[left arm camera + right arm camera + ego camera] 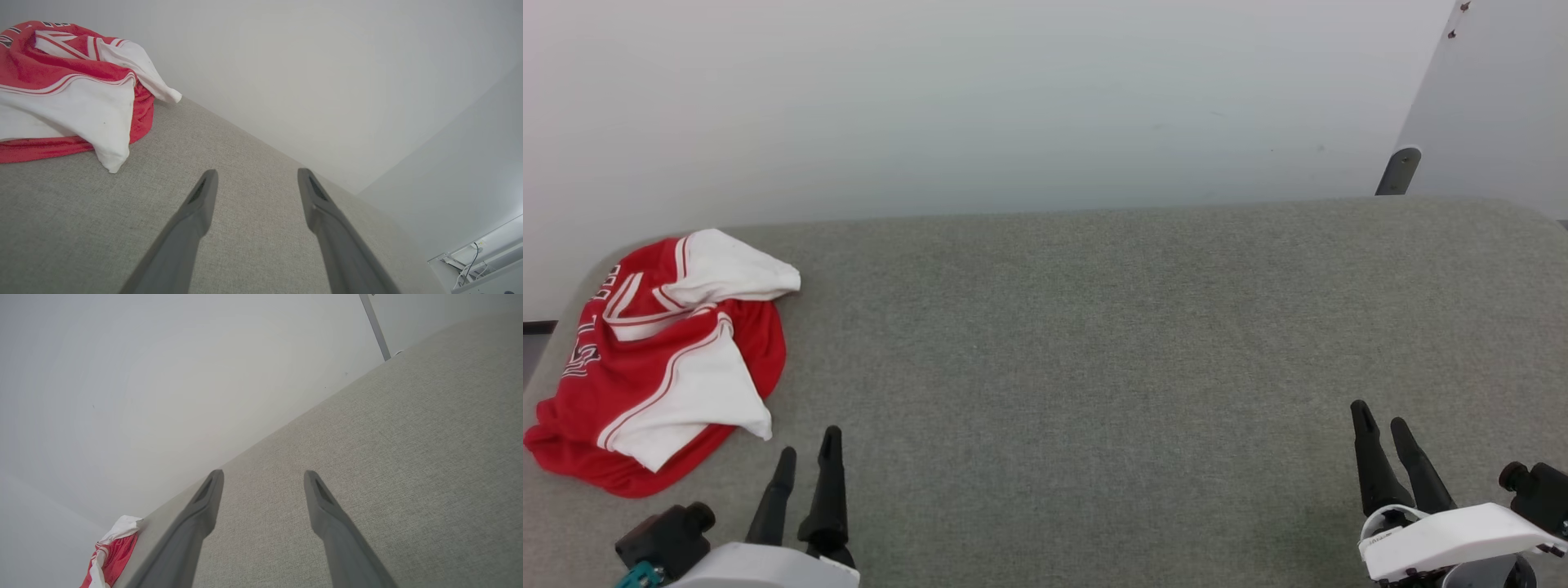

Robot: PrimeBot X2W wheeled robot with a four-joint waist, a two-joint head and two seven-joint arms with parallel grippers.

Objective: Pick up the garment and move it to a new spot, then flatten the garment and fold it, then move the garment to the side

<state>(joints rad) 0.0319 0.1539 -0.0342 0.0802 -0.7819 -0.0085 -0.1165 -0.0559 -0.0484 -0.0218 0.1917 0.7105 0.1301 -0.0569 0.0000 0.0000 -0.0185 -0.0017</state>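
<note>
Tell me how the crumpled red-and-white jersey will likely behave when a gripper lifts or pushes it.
Probably floppy: the garment lies in loose folds, so a pinch would likely lift one layer while the rest hangs. Likely light, since it looks like thin cloth. Pushed, it would probably bunch rather than slide on the textured fabric of the table.

Item: the garment (645, 359), a red jersey T-shirt with white sleeves and red-and-white striped trim. Condition: crumpled in a loose heap, neither flattened nor folded. Two white sleeve sections lie bunched over the red body. Black-and-white lettering shows along its left side (only partly legible). Location: resting on the grey fabric-covered surface (1094, 343), at its far left end.
</note>
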